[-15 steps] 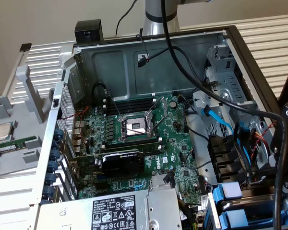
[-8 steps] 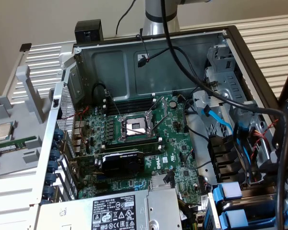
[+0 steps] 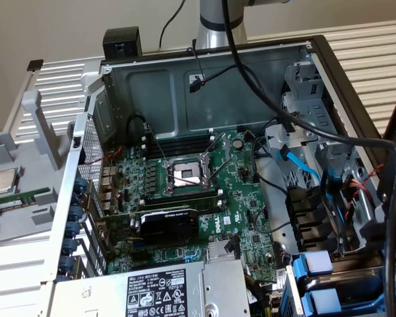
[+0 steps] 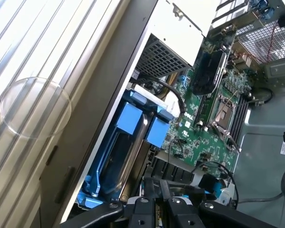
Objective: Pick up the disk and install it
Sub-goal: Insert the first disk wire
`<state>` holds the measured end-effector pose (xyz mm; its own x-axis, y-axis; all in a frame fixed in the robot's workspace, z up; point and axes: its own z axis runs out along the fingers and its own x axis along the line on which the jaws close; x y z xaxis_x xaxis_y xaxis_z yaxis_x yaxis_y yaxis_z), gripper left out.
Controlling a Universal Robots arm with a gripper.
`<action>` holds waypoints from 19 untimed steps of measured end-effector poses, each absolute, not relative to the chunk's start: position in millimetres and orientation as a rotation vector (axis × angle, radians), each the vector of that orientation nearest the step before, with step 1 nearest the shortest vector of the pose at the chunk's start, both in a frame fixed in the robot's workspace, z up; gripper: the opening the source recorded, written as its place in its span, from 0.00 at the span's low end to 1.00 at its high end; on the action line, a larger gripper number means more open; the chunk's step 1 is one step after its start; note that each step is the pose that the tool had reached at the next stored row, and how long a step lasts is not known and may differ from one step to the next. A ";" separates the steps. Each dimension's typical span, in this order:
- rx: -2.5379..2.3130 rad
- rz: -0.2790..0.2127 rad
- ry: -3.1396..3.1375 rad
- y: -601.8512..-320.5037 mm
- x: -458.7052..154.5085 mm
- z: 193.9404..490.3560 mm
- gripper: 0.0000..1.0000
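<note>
Jaws shut, empty, poised over drive bay (image 4: 92, 190). Disk (image 4: 132, 118) apparently seated there, just beside similar blue-framed drive (image 4: 157, 131). Install step judged near complete; keep clear of cables (image 3: 317, 132) on any move

Two blue-framed drives (image 4: 131, 118), it seems, one graphics card (image 3: 171, 224), one loose processor chip (image 3: 3, 179), one power supply (image 3: 158, 294)

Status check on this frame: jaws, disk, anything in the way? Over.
Gripper jaws shut, near two blue-framed drives slotted at the case edge. Which one is the disk: cannot tell. Black cable crosses above the case.
</note>
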<state>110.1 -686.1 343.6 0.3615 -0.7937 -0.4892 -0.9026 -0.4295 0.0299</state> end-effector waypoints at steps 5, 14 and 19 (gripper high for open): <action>-2.388 0.637 1.527 -686.0 108.2 344.8 0.16; -2.395 0.623 1.542 -685.4 103.5 345.6 0.16; -2.404 0.615 1.550 -680.2 103.1 345.6 0.16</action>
<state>103.1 -680.2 345.6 0.3576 -0.8154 -0.4553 -0.9056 -0.4218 0.0442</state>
